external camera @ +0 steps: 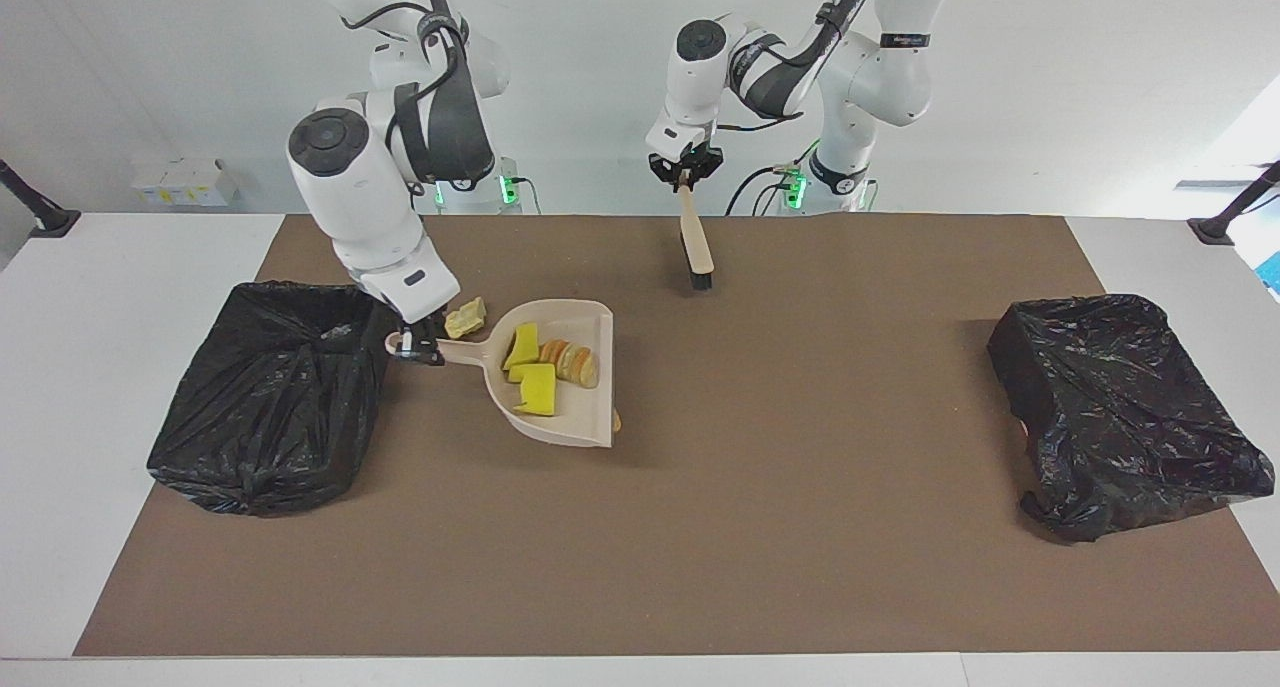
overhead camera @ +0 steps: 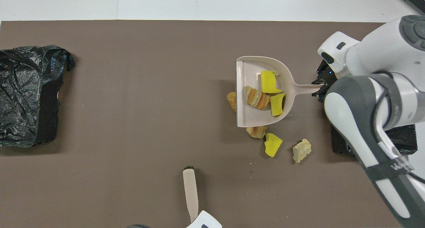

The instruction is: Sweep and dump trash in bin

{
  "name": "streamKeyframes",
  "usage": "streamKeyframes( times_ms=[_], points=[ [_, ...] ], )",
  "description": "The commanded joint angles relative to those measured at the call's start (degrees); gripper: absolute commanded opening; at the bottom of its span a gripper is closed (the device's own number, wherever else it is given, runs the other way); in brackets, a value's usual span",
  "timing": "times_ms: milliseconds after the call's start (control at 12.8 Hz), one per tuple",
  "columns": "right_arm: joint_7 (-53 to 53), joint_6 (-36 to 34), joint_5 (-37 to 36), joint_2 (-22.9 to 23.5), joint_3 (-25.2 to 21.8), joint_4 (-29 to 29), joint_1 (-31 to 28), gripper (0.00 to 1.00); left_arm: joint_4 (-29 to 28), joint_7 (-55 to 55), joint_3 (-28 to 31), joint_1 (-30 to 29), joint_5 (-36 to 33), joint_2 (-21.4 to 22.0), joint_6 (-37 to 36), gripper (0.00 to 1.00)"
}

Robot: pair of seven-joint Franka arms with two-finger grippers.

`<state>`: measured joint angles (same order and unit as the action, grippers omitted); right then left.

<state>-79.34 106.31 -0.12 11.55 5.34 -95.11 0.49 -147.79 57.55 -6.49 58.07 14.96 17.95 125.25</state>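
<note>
Covering white table (external camera: pixel 120 267): brown mat (external camera: pixel 800 467)

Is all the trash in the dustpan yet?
No. Three scraps lie in the dustpan; four lie on the mat beside it, nearer the robots and off its lip.
</note>
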Motion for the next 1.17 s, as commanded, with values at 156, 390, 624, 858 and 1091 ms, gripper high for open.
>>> streamKeyframes(
  times_ms=[156, 390, 624, 858, 1091],
  points=[
    [-3.5, -3.8, 1.9, 0.0, 0.6, 2.7, -7.0, 0.00, -2.6, -2.1, 0.8, 2.6, 0.9, 0.6, 3.8, 0.00],
    [-8.7, -4.9, 5.1, -0.1, 0.2, 3.0, -11.3, 0.00, -2.8, -3.3, 0.8, 2.6, 0.9, -1.0, 4.8, 0.00],
    [-16.1, -6.3, 5.4, -0.6, 0.2, 3.0, -16.8, 0.00, -2.7, -5.8, 0.8, 2.4, 0.9, -1.5, 4.8, 0.07],
    [-22.6, -6.7, 5.2, -1.2, 0.0, 3.0, -22.3, 0.00, -2.6, -6.1, 0.9, 2.0, 0.9, -1.9, 4.6, 0.24],
    [-26.3, -6.6, 4.2, -1.5, -0.5, 3.1, -27.3, 0.00, -1.4, -8.2, 1.2, 0.4, 0.9, -2.9, 2.6, 0.72]
  ],
)
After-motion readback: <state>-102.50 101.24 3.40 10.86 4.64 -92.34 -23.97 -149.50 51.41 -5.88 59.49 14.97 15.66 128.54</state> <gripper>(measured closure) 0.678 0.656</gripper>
